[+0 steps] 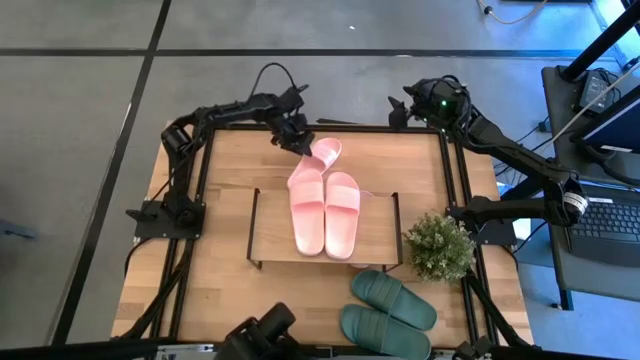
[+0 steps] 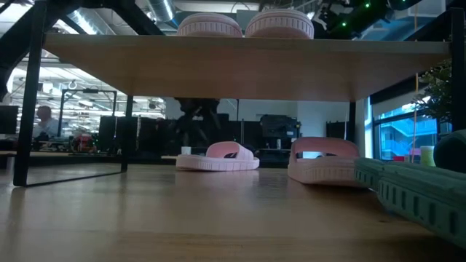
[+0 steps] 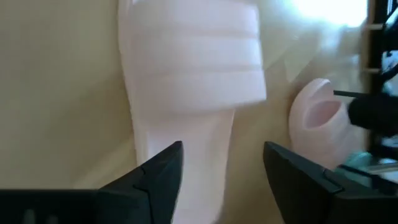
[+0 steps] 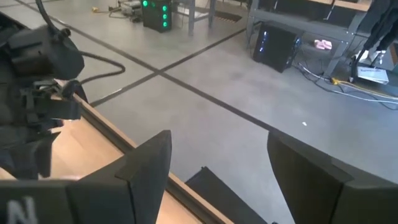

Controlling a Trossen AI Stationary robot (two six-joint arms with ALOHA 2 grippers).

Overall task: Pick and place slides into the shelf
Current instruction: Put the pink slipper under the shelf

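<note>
Step in hand, by the look of it: picking a loose pink slide (image 1: 326, 154) off the table (image 1: 220, 170) behind the shelf (image 1: 275, 225).

Left gripper (image 1: 300, 142) at the table's far edge, right over that slide, fingers (image 3: 158, 168) part open and empty, one on each side of the narrow sole in the left wrist view. No contact visible yet.

Right gripper (image 1: 401, 108) parked at the far right corner, jaws apart, holding nothing, looking out over the floor.

One pink pair (image 1: 325, 215) already on the shelf's top board, side by side. Green pair (image 1: 390, 305) on the table in front, near the plant (image 1: 438, 245). Second pink slide (image 2: 324, 161) on the table under the shelf, seen in the low view, well apart from the first.

To do it well:
- Lower straight down, keeping the sole centred between the fingers.
- Close across the narrow part of the sole, not the wide strap; soft rubber likely to flex and twist if pinched at an edge.
- Lift clear of the top board before moving in.
- Place beside the pair already there without nudging it.
</note>
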